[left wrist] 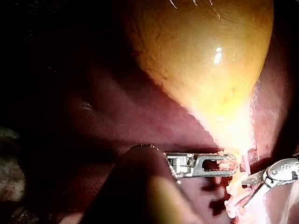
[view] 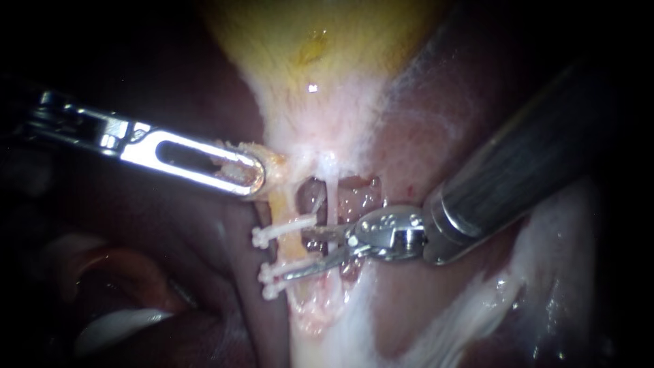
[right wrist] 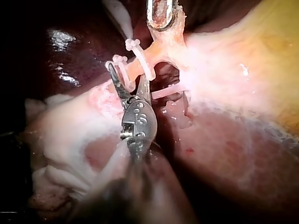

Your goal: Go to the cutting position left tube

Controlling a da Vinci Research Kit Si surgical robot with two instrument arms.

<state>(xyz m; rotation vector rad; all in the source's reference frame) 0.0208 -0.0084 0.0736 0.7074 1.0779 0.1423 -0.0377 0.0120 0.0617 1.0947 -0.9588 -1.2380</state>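
Broadly, the liver (view: 409, 143) fills the field around the gallbladder (view: 306, 48), whose yellow body tapers to a pale neck. My right instrument (view: 300, 253) comes in on a thick shaft and reaches across below that neck. Its jaws stand narrowly open, one on each side of the left tube (view: 281, 208). I cannot tell whether either blade touches it yet.

My left instrument (view: 248, 174) is clamped on a tag of tissue (view: 271, 161) just beside the gallbladder's neck and draws it sideways. The left tube, a yellowish stalk, runs away from the gallbladder's neck. The thinner, whitish right tube (view: 332, 197) runs beside it, with an open window between them.

A single clip (view: 283, 230) crosses the left tube nearer the gallbladder. A pair of clips (view: 269, 276) crosses it farther from the gallbladder.

The approach looks nearly complete to me. To finish well, the blades should settle in the bare stretch between the single clip and the pair. They should lie square across the tube, with both tips showing past its far edge so the whole width is inside.

The lower blade lies very close to the pair, so it should shift slightly toward the gallbladder to stay off the plastic. The back of the jaws should stay clear of the right tube. Steady traction from the left instrument would hold the stalk taut and straight.
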